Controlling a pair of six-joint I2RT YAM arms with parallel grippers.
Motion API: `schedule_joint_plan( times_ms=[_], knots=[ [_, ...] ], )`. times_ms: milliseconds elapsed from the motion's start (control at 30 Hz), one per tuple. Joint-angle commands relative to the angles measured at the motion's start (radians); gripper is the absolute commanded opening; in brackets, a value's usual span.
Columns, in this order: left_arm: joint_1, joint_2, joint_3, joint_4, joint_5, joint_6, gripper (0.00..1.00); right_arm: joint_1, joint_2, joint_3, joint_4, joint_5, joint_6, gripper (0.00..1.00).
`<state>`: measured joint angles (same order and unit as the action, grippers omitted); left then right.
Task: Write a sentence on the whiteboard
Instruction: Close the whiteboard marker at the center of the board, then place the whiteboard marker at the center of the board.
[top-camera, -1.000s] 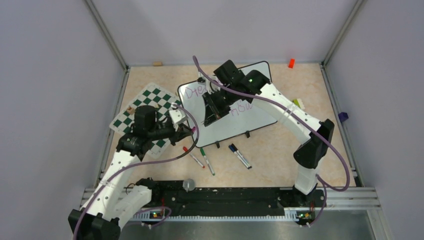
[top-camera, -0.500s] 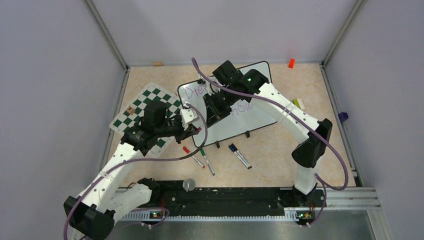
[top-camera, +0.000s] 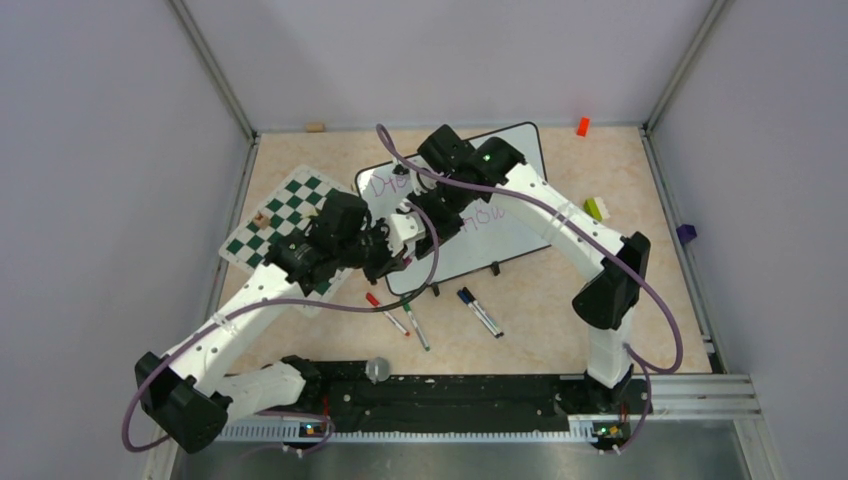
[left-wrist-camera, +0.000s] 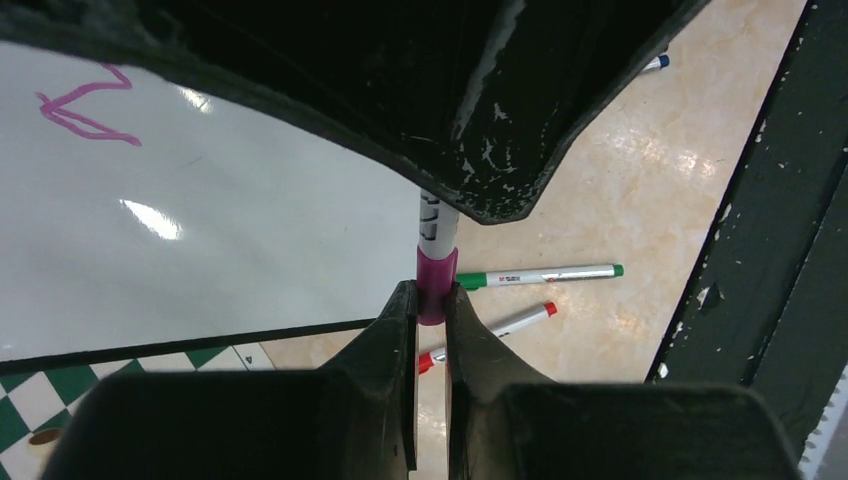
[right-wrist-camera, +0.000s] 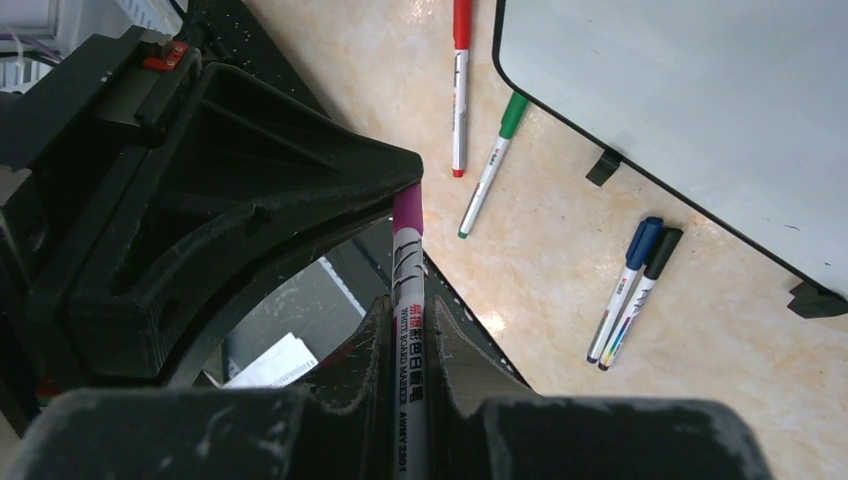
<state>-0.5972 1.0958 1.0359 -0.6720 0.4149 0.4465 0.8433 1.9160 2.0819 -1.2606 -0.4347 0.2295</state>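
Note:
The whiteboard (top-camera: 495, 245) lies tilted at mid-table, with the sentence (top-camera: 385, 185) in purple-pink lettering partly hidden under the arms. A stroke of the sentence (left-wrist-camera: 85, 105) shows on the whiteboard (left-wrist-camera: 200, 250) in the left wrist view. My right gripper (top-camera: 425, 222) is shut on the white barrel of a purple marker (right-wrist-camera: 408, 340). My left gripper (left-wrist-camera: 432, 300) faces it tip to tip over the board's lower left corner, shut on the marker's purple cap (left-wrist-camera: 437, 285). The cap (right-wrist-camera: 407, 215) sits on the barrel's end.
A green-and-white chess mat (top-camera: 290, 215) lies left of the board. A red marker (top-camera: 385, 312), a green marker (top-camera: 415, 322) and a blue marker (top-camera: 480, 312) beside a black one lie in front. Small blocks sit at the back right (top-camera: 582, 126) and right (top-camera: 597, 208).
My left arm has swung right from the chess mat's edge, and its gripper now meets the marker held in the right gripper. The right gripper has come down slightly.

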Motion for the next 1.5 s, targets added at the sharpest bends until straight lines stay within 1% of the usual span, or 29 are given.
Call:
schedule_joint_plan(
  times_ms=[0, 100, 200, 333, 400, 533, 633, 700, 733, 800, 900, 933, 967, 1000, 1100, 1233, 1333, 1467],
  knots=[
    [-0.031, -0.020, 0.091, 0.276, 0.063, -0.110, 0.00, 0.045, 0.021, -0.033, 0.107, -0.044, 0.030, 0.00],
    [-0.032, -0.010, 0.108, 0.305, 0.069, -0.139, 0.00, 0.047, 0.014, -0.057, 0.122, -0.061, 0.040, 0.00],
    [-0.030, 0.009, 0.146, 0.308, 0.078, -0.135, 0.00, 0.056, 0.019, -0.076, 0.119, -0.084, 0.041, 0.00],
    [-0.031, 0.044, 0.216, 0.309, 0.070, -0.141, 0.00, 0.079, 0.021, -0.095, 0.120, -0.068, 0.048, 0.00],
    [-0.031, 0.058, 0.233, 0.331, 0.090, -0.172, 0.00, 0.079, 0.022, -0.098, 0.120, -0.058, 0.058, 0.00],
    [-0.031, 0.044, 0.209, 0.410, 0.118, -0.277, 0.00, 0.082, 0.022, -0.101, 0.119, 0.002, 0.088, 0.00],
    [-0.031, 0.021, 0.177, 0.404, 0.126, -0.295, 0.00, 0.081, 0.013, -0.105, 0.121, 0.019, 0.103, 0.00],
    [-0.031, -0.016, 0.126, 0.381, 0.097, -0.288, 0.00, 0.077, -0.009, -0.118, 0.147, 0.006, 0.123, 0.00],
    [-0.031, -0.044, 0.086, 0.383, 0.058, -0.310, 0.00, 0.068, -0.028, -0.136, 0.169, -0.012, 0.141, 0.00],
    [-0.025, -0.110, 0.001, 0.404, -0.012, -0.351, 0.13, 0.027, -0.078, -0.202, 0.227, -0.060, 0.183, 0.00],
    [-0.021, -0.198, -0.091, 0.390, -0.086, -0.392, 0.33, -0.034, -0.171, -0.326, 0.321, -0.118, 0.229, 0.00],
    [-0.022, -0.221, -0.111, 0.376, -0.105, -0.404, 0.52, -0.054, -0.204, -0.370, 0.336, -0.127, 0.239, 0.00],
    [-0.020, -0.240, -0.134, 0.359, -0.120, -0.412, 0.87, -0.075, -0.237, -0.415, 0.345, -0.136, 0.248, 0.00],
    [-0.020, -0.258, -0.148, 0.343, -0.135, -0.427, 0.97, -0.093, -0.269, -0.460, 0.349, -0.143, 0.254, 0.00],
    [-0.018, -0.298, -0.180, 0.308, -0.169, -0.493, 0.99, -0.138, -0.382, -0.631, 0.364, -0.130, 0.277, 0.00],
    [-0.016, -0.329, -0.203, 0.270, -0.233, -0.574, 0.99, -0.193, -0.561, -0.848, 0.445, -0.096, 0.364, 0.00],
    [-0.013, -0.342, -0.204, 0.225, -0.291, -0.642, 0.99, -0.229, -0.667, -0.986, 0.530, -0.039, 0.444, 0.00],
    [-0.012, -0.339, -0.204, 0.122, -0.397, -0.752, 0.98, -0.237, -0.764, -1.142, 0.702, 0.066, 0.561, 0.00]
  ],
)
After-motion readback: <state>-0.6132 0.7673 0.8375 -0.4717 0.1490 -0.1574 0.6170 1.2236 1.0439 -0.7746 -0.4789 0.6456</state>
